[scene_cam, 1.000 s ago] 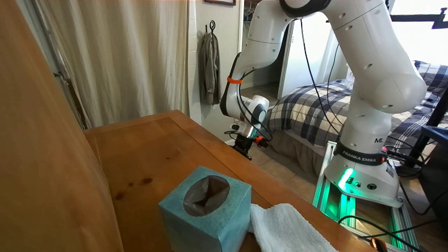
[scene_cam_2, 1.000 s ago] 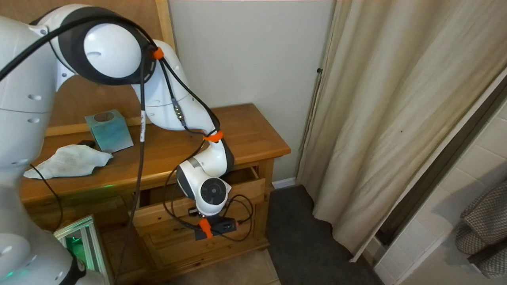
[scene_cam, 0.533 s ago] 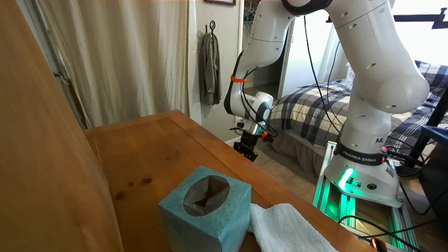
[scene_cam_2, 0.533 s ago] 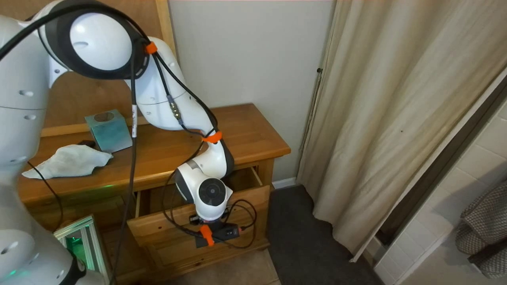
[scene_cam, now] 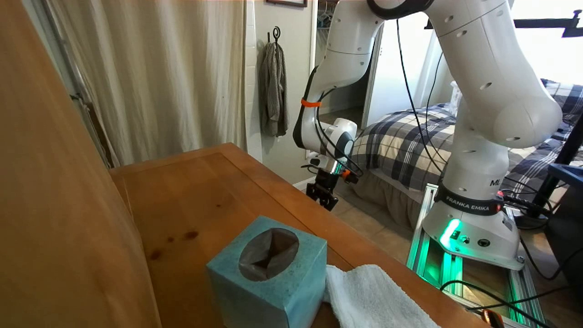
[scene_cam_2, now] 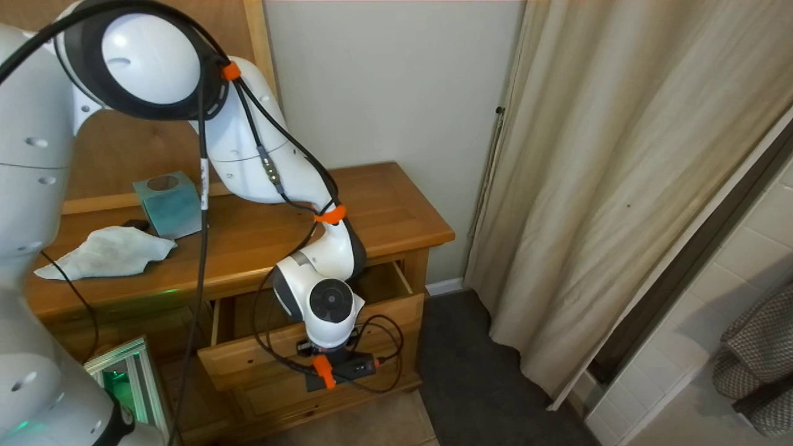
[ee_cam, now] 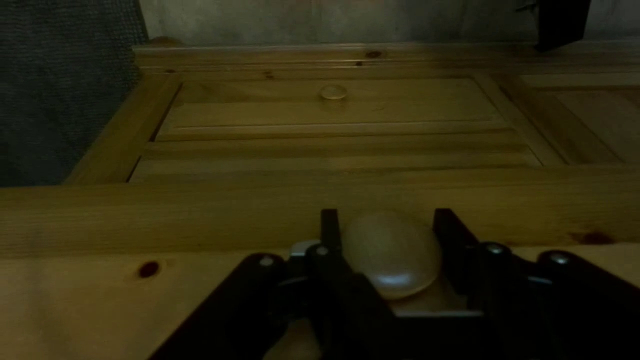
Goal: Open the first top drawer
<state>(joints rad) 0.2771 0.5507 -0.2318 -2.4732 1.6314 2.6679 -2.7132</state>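
Note:
The top drawer [scene_cam_2: 235, 367] of the wooden dresser [scene_cam_2: 403, 210] stands partly pulled out, with its inside showing behind the arm. In the wrist view its front [ee_cam: 200, 215] crosses the picture, and its round wooden knob [ee_cam: 392, 257] sits between the two black fingers of my gripper [ee_cam: 387, 220]. The fingers lie against both sides of the knob, so the gripper is shut on it. In an exterior view the gripper [scene_cam: 322, 196] shows beyond the dresser's edge; the drawer is hidden there. In an exterior view the wrist covers the knob and fingertips.
A blue tissue box [scene_cam: 305, 273] and a white cloth [scene_cam: 378, 296] lie on the dresser top. A lower drawer with a knob [ee_cam: 333, 91] is below the top drawer. A curtain [scene_cam_2: 619, 186] hangs to one side. A plaid bed [scene_cam: 391, 146] stands behind the arm.
The drawer has slid further out of the dresser, with my gripper moving along away from the dresser. Most of this happened in the first half second; since then it moved only slightly.

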